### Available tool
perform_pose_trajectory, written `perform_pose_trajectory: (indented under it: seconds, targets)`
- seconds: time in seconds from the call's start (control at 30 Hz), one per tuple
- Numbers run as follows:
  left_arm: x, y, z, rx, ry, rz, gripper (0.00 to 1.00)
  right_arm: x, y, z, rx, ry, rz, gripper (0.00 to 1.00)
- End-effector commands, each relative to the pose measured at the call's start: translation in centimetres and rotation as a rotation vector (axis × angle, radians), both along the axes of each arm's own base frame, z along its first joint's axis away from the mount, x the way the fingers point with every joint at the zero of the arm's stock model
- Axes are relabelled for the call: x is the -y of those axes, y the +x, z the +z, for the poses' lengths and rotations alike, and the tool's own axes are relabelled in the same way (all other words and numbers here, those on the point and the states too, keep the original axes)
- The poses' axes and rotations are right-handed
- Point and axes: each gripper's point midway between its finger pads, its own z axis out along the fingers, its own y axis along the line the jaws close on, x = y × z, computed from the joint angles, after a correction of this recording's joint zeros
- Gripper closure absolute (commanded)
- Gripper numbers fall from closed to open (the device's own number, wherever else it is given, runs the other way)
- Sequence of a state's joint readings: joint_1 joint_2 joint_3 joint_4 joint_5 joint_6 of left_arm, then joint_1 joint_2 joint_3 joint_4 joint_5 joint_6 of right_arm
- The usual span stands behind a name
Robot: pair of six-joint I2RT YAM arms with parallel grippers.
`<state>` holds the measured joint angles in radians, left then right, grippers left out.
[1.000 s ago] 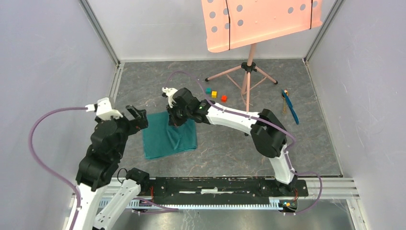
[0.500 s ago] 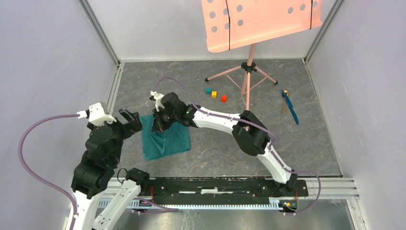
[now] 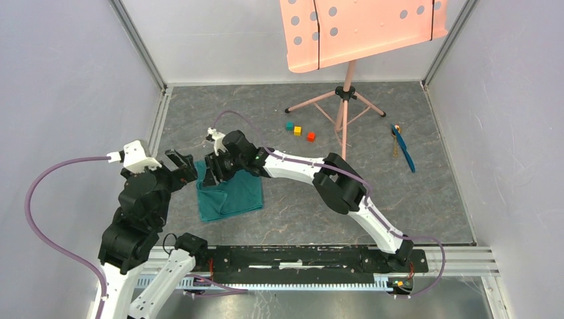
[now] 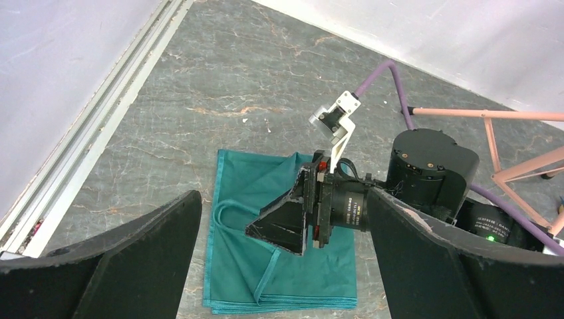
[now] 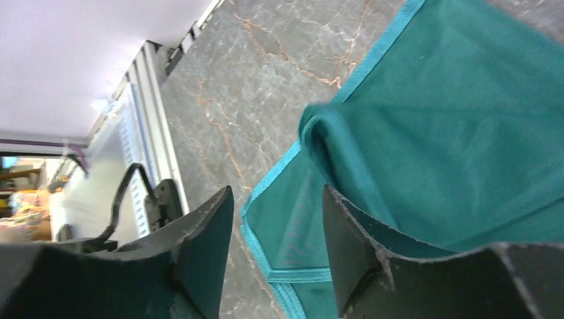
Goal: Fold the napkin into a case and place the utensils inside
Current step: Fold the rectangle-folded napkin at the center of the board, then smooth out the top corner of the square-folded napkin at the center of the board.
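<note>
Right end effector (image 3: 210, 175) leftward over napkin (image 3: 236, 196)

Faint white lettering runs along the black cylindrical motor housing (image 4: 346, 211), but it is too small to read. No other writing is legible.

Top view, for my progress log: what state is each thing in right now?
napkin, folded over, flat on the table, loose loop at its left edge.
utensils, lying bare on the table at far right, not in the napkin.
left gripper, open, empty.
right gripper, open above the napkin, empty.
</note>
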<state>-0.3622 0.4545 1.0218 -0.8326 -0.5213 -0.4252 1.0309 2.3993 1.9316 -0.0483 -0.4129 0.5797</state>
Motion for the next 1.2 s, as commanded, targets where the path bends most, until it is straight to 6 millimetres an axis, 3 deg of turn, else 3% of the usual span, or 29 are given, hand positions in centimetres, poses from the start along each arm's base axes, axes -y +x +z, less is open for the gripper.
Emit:
perform_pose_trajectory:
  seconds: [0.0,0.07,0.17,0.27,0.33,0.37,0.67,0.77,0.93,1.17]
  targets:
    - [-0.4,-0.3,1.5,0.033,0.000,0.011,0.00,-0.4,-1.0,6.0,0.029,0.178,0.092,0.36]
    - [-0.3,-0.3,1.5,0.029,0.002,0.009,0.00,1.2,-1.2,7.7,0.077,0.164,0.078,0.34]
    - [-0.2,-0.1,1.4,0.029,-0.003,0.005,0.00,4.2,-0.6,8.3,0.144,0.111,0.024,0.29]
    - [0.3,0.2,1.4,0.027,-0.017,-0.010,0.00,6.8,-0.1,6.2,0.097,0.110,0.000,0.24]
    - [0.5,0.2,1.4,0.027,-0.029,-0.019,0.00,8.1,0.5,5.3,0.083,0.135,-0.021,0.06]
    - [0.6,0.2,1.4,0.029,-0.032,-0.025,0.00,8.3,0.7,4.8,0.081,0.140,-0.024,0.03]
    - [0.3,-0.1,2.0,0.032,-0.006,-0.025,0.00,6.0,2.2,1.0,-0.050,0.194,-0.038,0.11]
    - [0.2,-0.2,2.0,0.036,-0.002,-0.022,0.00,5.3,2.5,-0.2,-0.075,0.189,-0.034,0.18]
    - [0.3,-0.1,1.8,0.031,-0.001,-0.025,0.00,4.3,2.4,-1.4,-0.117,0.202,-0.036,0.34]
    - [0.1,-0.3,2.2,0.042,0.006,-0.024,0.00,2.7,2.1,-2.7,-0.152,0.208,-0.027,0.40]
